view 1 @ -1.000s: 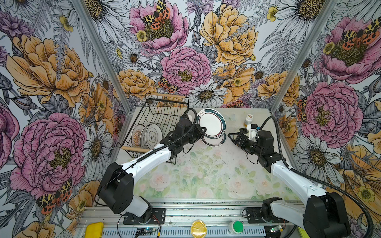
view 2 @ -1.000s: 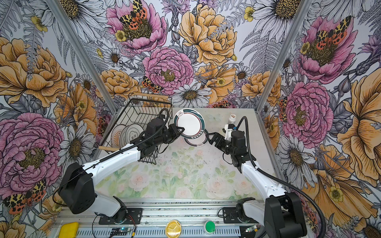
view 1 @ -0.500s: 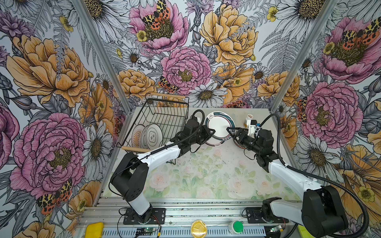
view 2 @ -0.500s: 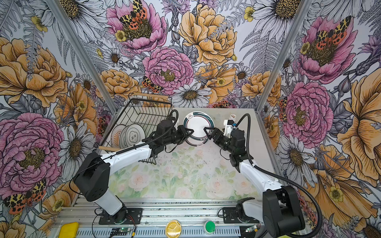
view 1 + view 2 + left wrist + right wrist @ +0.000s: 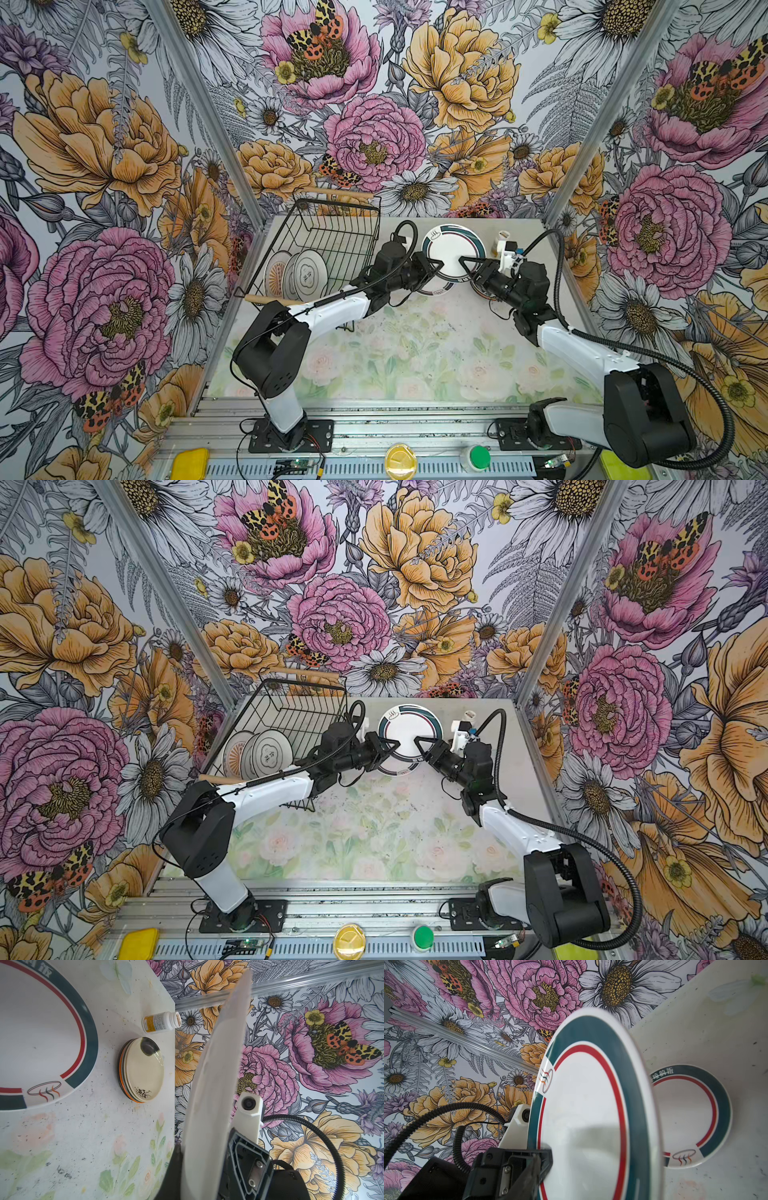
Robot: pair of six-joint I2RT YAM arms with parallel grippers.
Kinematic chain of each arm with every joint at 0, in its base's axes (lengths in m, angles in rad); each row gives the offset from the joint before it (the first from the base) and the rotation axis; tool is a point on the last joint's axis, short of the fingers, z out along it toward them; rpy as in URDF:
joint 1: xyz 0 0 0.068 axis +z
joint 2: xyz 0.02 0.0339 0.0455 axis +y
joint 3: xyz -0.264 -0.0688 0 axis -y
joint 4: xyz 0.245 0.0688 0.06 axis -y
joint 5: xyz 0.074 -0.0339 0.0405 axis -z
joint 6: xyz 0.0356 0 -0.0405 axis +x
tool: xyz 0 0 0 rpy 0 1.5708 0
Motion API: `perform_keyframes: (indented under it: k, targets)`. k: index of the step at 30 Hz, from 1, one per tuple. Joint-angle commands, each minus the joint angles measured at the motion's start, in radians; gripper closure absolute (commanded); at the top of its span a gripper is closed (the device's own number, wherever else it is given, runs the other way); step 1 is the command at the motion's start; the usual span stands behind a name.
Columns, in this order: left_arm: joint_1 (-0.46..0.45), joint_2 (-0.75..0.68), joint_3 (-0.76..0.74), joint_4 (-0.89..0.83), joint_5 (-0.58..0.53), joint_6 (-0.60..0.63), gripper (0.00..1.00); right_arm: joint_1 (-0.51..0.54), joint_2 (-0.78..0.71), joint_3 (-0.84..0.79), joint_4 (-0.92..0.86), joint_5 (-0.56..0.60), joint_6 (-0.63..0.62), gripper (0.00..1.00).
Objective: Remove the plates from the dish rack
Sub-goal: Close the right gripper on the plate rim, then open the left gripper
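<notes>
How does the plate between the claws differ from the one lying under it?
The held plate is airborne and tilted; the table plate lies flat. The left claw pinches the held plate's rim, the right claw straddles the opposite rim; nothing touches the table plate. Both have a teal band, red ring and steam logo.

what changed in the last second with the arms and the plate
The left end effector, shut on the teal-rimmed plate, carried it rightward from beside the dish rack. The right end effector came in; its jaws now straddle the plate's opposite rim, grip not yet certain. Unchanged: the plates in the rack, the matching plate lying flat, the pill bottle.
</notes>
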Motion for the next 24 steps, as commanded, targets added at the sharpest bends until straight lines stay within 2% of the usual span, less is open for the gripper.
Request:
perform_keyframes:
  k: [1, 15, 22, 24]
  targets:
    - [-0.005, 0.009, 0.04, 0.06, 0.034, -0.007, 1.0, 0.009, -0.001, -0.002, 0.084, -0.019, 0.011, 0.55]
    - [-0.015, 0.061, 0.089, 0.062, 0.086, -0.013, 0.99, 0.006, -0.045, -0.032, 0.092, -0.002, 0.02, 0.81]
    - [-0.015, 0.051, 0.088, 0.065, 0.085, -0.007, 0.66, -0.001, -0.059, -0.029, 0.062, 0.007, 0.007, 0.95]
    - [-0.015, 0.041, 0.089, 0.066, 0.084, 0.004, 0.6, -0.005, -0.065, -0.021, 0.026, 0.01, -0.014, 0.97]
